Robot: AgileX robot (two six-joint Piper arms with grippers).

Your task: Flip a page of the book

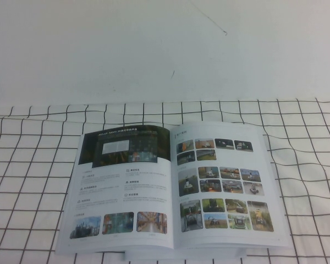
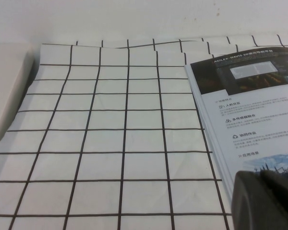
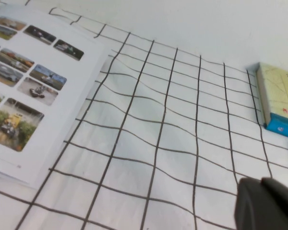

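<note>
From the high camera, the book [image 1: 176, 190] lies open and flat at the near edge of the bench [image 1: 33, 165], on a white cloth ruled with black squares [image 1: 308, 181]; the page [image 1: 124, 187] with the dark banner and small photos forms its left half, facing a grid of colour photos. The left wrist camera catches the left pincer [image 2: 265, 201] as a dark shape just over that page's near corner, its opening impossible to tell. The right wrist camera finds the right pincer [image 3: 266, 205] over bare cloth, clear of the book, its opening equally unreadable; a yellow-and-blue box [image 3: 280, 98] sits near the bench's right edge.
</note>
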